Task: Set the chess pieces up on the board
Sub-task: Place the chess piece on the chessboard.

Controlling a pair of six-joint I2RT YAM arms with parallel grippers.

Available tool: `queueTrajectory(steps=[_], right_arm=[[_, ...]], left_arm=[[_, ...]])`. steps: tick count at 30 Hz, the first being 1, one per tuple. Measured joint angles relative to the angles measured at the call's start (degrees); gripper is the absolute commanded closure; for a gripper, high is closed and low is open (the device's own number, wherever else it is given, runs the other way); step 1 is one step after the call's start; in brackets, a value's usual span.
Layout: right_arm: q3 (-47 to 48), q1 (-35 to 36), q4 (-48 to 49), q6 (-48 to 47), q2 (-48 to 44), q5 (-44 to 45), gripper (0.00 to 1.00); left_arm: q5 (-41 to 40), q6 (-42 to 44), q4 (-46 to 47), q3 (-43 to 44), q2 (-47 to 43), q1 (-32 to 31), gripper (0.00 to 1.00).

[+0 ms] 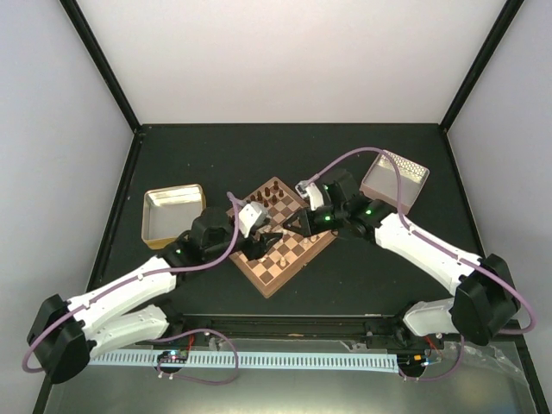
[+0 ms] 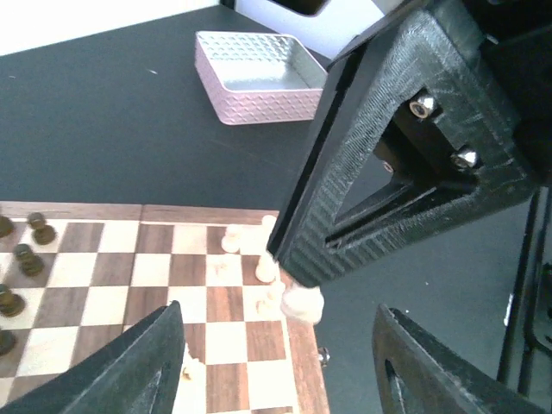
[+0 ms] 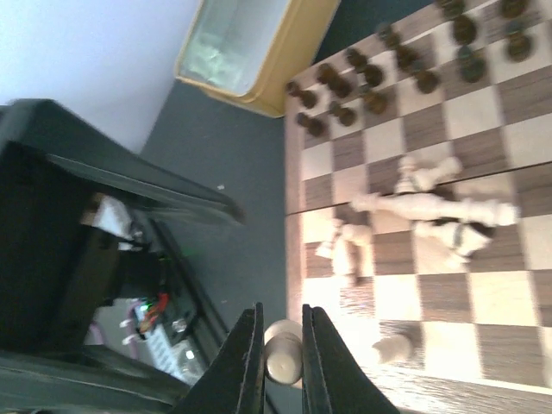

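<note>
The board (image 1: 289, 263) lies cornerwise in the middle of the black table (image 1: 371, 276), between the two arms. The yellow tray (image 1: 172, 211) sits to its left. The pink bin (image 1: 395, 179) sits to its far right.

The right gripper (image 3: 282, 315) is clamped on a pale piece (image 3: 283, 352), its two fingers (image 3: 246, 366) pressed to either side of it. The left wrist view shows this piece hanging at the tip of the right gripper, over the board's brown rim at the edge. I cannot tell whether it touches the wood.

The left gripper (image 1: 266, 235) hangs low over the board, just beside the right one. Its fingers (image 2: 142, 366) stand apart with nothing between them.

The dark pieces (image 3: 371, 78) stand upright in ordered rows on the far part of the board, on the side toward the tray. The other pale pieces (image 3: 431, 205) are scattered nearer the middle. Several lie toppled on their sides, some touching one another. A few more pale ones (image 2: 231, 238) stand on squares close to the rim where the held piece hangs.
</note>
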Motion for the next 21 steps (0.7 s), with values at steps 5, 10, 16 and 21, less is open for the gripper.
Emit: queueTrajectory(steps=[5,10,16,21], right_arm=[[1.1,0.1,-2.6,-2.2,-0.6,12.5,0.99],[4.8,1.7,-4.8,-3.8,1.1,25.3,0.99],[7.7,6.3,-5.9,-5.3,7.1,36.1,0.99],[10.1,9.5,-7.9,-5.3,13.8,42.0,0.99]], left_arm=[[-6.3,-2.3,-0.1,-1.5,-5.9,0.0,0.31],[-13.4,-4.3,-2.1,-2.2,-16.0,0.0,0.28],[-20.6,-4.8,-5.7,-2.2,-30.9,0.0,0.24],[-26.5,-4.4,-13.8,1.3,-39.6,0.0,0.21]])
